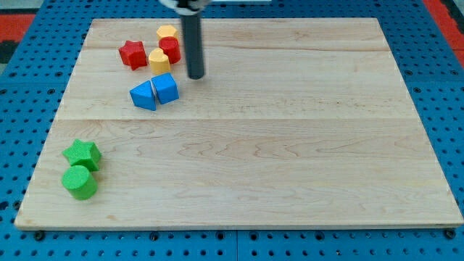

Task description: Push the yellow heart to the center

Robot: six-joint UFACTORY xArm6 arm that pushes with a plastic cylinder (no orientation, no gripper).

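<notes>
The yellow heart (159, 60) lies near the view's top left of the wooden board (290, 145), touching a red block (171, 48) above it. My tip (196, 75) stands just to the right of the yellow heart, with a small gap, and right of the red block. A yellow hexagon block (167, 32) sits above the red block. A red star (133, 54) lies left of the heart. Two blue blocks (154, 91) lie together just below the heart and below-left of my tip.
A green star (82, 154) and a green cylinder (79, 182) sit near the board's lower left edge. The board rests on a blue perforated surface (449, 109).
</notes>
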